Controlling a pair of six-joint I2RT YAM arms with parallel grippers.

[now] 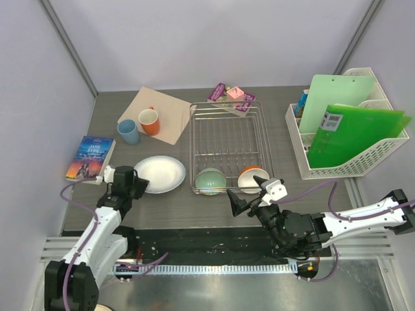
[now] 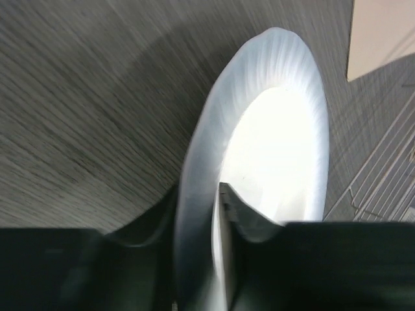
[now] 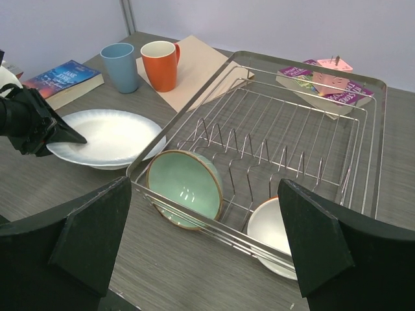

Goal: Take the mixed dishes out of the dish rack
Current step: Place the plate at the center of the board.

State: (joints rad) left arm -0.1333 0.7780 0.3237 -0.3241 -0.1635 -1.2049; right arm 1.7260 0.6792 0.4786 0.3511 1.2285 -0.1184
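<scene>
Two bowls sit in the dish rack [image 1: 228, 139] (at its near end): pale green bowl [image 1: 211, 181] and cream bowl [image 1: 251, 179]. The white plate [image 1: 160, 173] is on the table [image 1: 175, 208] just left of it, left gripper [image 1: 137, 184] clamped on its rim. Right gripper [image 1: 251, 197] hangs spread wide, holding nothing.

Book [image 1: 90, 157], tan board [image 1: 172, 113] and file basket [image 1: 350, 170] lie apart.

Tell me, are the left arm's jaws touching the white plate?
Touching. The left wrist view shows the left gripper with its jaws pinching the rim of the white plate.
</scene>
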